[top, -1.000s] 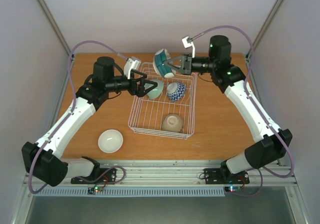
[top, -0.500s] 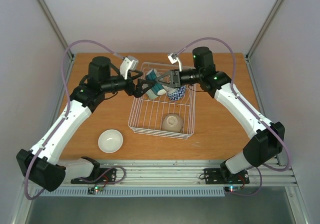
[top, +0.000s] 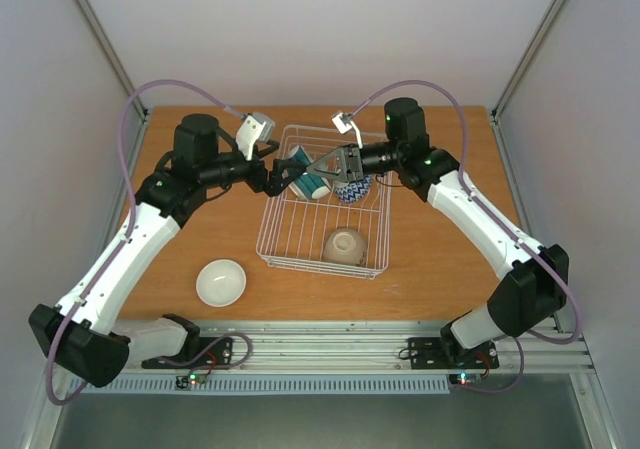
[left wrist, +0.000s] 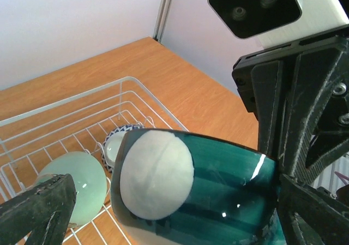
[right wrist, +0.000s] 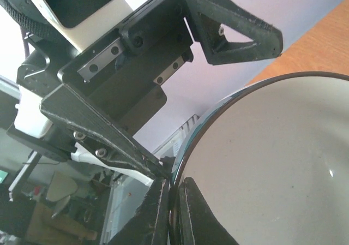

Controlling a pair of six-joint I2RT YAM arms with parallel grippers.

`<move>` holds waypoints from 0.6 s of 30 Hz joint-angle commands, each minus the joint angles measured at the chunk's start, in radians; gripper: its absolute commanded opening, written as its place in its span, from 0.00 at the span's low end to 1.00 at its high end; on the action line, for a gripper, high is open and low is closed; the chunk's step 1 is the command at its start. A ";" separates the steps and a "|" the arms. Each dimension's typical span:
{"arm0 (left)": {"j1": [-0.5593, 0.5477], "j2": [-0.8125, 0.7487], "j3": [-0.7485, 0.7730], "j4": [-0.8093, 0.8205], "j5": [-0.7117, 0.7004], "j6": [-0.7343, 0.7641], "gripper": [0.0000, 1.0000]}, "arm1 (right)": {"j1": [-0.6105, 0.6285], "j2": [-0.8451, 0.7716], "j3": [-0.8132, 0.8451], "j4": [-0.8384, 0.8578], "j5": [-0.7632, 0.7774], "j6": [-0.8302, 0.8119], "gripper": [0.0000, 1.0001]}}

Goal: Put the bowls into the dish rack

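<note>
My right gripper [top: 322, 169] is shut on the rim of a teal bowl [top: 304, 161] with a cream inside and holds it tilted over the back of the white wire dish rack [top: 272, 239]. In the right wrist view its fingers [right wrist: 158, 212] pinch the rim of the bowl [right wrist: 272, 168]. My left gripper [top: 285, 176] is open, and the teal bowl [left wrist: 218, 190] sits between its spread fingers [left wrist: 43, 207]. A mint bowl [left wrist: 76, 185], a blue-patterned bowl [top: 352, 186] and a beige bowl [top: 344, 246] lie in the rack.
A white bowl [top: 221, 282] stands on the wooden table [top: 440, 259] to the left of the rack's front. Both arms meet over the rack's back half. Grey walls close in the table on three sides.
My right gripper has carried the teal bowl down and to the left, from above the rack's back edge into the space between my left gripper's open fingers. The left arm shifted slightly.
</note>
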 commanded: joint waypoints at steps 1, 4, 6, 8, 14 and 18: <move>0.002 -0.019 0.041 -0.005 -0.043 0.026 0.99 | 0.018 -0.046 -0.020 0.121 -0.104 -0.001 0.04; 0.005 -0.025 0.044 -0.012 -0.033 0.026 0.99 | 0.013 -0.038 -0.045 0.198 -0.129 0.079 0.04; 0.005 -0.028 0.043 -0.012 -0.030 0.026 0.99 | 0.004 -0.031 -0.048 0.208 -0.126 0.090 0.04; 0.005 -0.031 0.042 -0.012 -0.034 0.026 0.99 | 0.001 -0.025 -0.013 0.070 -0.063 -0.007 0.04; 0.005 -0.024 0.028 0.004 -0.048 0.030 0.99 | 0.059 0.004 0.116 -0.297 0.277 -0.222 0.04; 0.005 -0.011 0.027 0.008 -0.060 0.032 0.99 | 0.102 0.030 0.156 -0.376 0.385 -0.256 0.04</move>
